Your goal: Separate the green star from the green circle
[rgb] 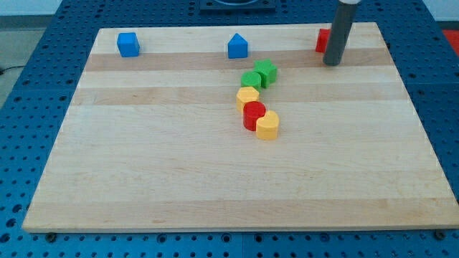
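Note:
The green star (266,71) lies near the board's top middle, touching the green circle (251,79) at its lower left. My tip (331,63) is to the right of the star, well apart from it, at the view's upper right. A red block (323,40) sits just behind the rod, partly hidden by it.
A yellow block (247,97), a red circle (254,115) and a yellow heart-like block (267,125) run in a chain below the green circle. A blue cube (128,44) is at top left and a blue house-shaped block (237,46) at top middle on the wooden board (143,158).

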Tool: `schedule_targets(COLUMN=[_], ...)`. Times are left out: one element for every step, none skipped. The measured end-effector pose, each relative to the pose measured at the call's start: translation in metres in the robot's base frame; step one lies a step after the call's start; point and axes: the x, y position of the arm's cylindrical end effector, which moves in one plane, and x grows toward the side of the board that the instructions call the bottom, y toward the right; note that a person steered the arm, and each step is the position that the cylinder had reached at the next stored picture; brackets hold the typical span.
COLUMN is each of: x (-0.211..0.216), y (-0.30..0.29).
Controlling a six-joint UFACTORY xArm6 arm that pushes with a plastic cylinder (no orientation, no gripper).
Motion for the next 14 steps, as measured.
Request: schedule_targets(x=[0.003,0.022,0.028,0.032,0.048,0.056,0.070,0.087,0.105,0.127,0.132,0.132,0.132,0.136], y=[-0.010,-0.059,-0.092,-0.165,-0.241,-0.297,-0.361,-0.353,-0.339,-0.366,-0.391,-0.385,-0.366,-0.310])
